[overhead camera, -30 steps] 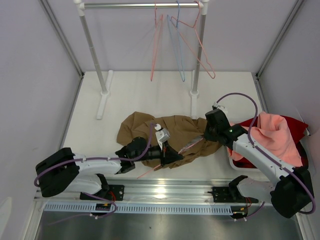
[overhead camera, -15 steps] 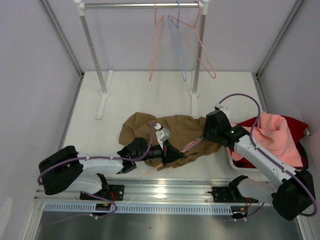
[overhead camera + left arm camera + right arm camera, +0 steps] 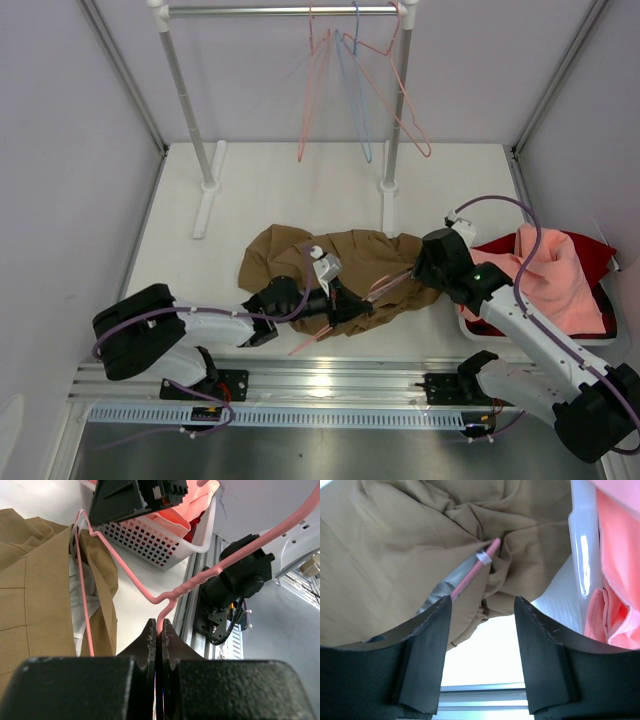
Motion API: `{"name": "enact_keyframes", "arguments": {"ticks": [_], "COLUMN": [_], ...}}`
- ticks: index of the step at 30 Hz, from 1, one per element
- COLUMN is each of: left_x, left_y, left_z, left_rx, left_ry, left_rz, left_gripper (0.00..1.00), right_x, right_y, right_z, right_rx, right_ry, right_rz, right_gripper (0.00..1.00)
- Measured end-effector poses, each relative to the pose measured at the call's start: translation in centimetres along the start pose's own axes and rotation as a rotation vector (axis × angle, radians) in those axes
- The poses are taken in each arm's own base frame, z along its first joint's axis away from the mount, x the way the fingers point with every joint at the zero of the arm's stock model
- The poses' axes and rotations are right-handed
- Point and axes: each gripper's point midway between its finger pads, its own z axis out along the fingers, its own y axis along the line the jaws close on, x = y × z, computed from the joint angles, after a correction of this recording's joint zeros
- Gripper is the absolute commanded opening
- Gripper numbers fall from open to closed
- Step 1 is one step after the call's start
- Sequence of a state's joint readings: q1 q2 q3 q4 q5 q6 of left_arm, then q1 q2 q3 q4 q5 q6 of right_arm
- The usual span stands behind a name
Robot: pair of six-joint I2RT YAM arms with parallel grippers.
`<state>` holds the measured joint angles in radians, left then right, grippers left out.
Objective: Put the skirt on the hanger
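Observation:
The tan-brown skirt (image 3: 300,262) lies crumpled on the white table ahead of both arms. A salmon-pink wire hanger (image 3: 388,285) is partly tucked inside it, and pale lining shows beside the wire (image 3: 82,600). My left gripper (image 3: 348,305) hovers over the skirt's near edge, shut on the hanger's thin wire (image 3: 161,622) near the twisted neck. My right gripper (image 3: 420,272) hovers at the skirt's right end, open and holding nothing. In the right wrist view the skirt (image 3: 395,550) and a stretch of hanger wire (image 3: 472,572) lie just beyond the open fingers (image 3: 425,655).
A white mesh basket (image 3: 468,322) at the right holds a salmon-pink cloth (image 3: 550,270) over a dark red cloth (image 3: 598,250). A clothes rail (image 3: 280,11) at the back carries pink hangers (image 3: 400,110) and a light blue one (image 3: 360,130). One rail post (image 3: 392,120) stands behind the skirt.
My right gripper has opened, let go of the skirt's right end and drawn back a little to the right. The left gripper has slid slightly right, still holding the hanger.

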<state>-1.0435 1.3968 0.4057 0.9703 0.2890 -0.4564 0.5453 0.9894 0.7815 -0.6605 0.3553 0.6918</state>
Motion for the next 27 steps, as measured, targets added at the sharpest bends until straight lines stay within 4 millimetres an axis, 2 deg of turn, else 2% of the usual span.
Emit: {"name": "enact_keyframes", "arguments": {"ticks": [17,27], "left_x": [1.2,1.2], "left_y": [2.0,3.1], "left_z": [2.1,3.3], "left_rx": [-0.044,-0.071], "left_ry": [0.009,0.026], "left_rz": [-0.027,-0.056], "left_gripper": [0.00,0.00], "right_x": [0.6,-2.1], "right_y": [-1.0,-0.4], "right_z": [1.9,2.6], "right_rx": [0.072,0.074], "right_ry": [0.046,0.006], "right_rz": [-0.024,-0.022], "right_gripper": [0.50,0.49]}}
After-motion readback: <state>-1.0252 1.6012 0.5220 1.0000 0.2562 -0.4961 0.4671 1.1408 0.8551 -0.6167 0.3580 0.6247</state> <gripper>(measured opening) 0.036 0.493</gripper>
